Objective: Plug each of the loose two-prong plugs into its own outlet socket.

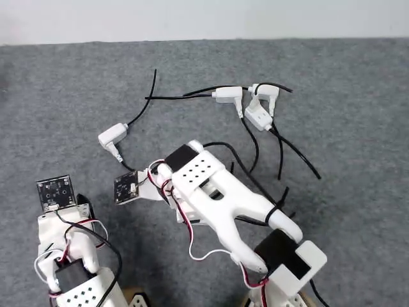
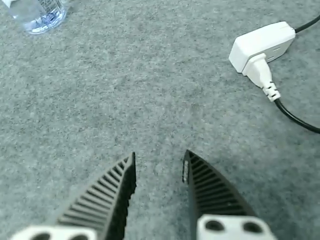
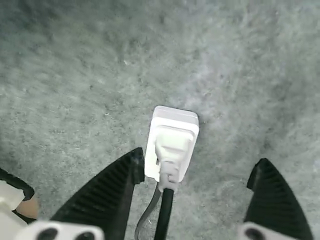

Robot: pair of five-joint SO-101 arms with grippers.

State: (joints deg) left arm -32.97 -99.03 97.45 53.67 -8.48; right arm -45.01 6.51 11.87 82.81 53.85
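Observation:
My right gripper (image 3: 200,162) is open just above the carpet, and a white outlet block (image 3: 172,127) with a two-prong plug (image 3: 171,150) seated in it lies between its fingers, nearer one finger (image 3: 112,190). The right arm (image 1: 217,192) stretches across the middle of the high view and covers that spot. My left gripper (image 2: 159,170) is open over bare carpet, well short of another white outlet (image 2: 260,42) that has a plug (image 2: 262,77) in it. That pair (image 1: 112,137) lies ahead of the left arm (image 1: 70,256). More white outlet and plug pieces (image 1: 259,112) lie farther back.
Black cables (image 1: 255,147) loop over the grey carpet (image 1: 358,128) behind and beside the right arm. A clear plastic bottle (image 2: 37,12) stands at the carpet's far edge in the left wrist view. Open carpet lies to the far left and far right.

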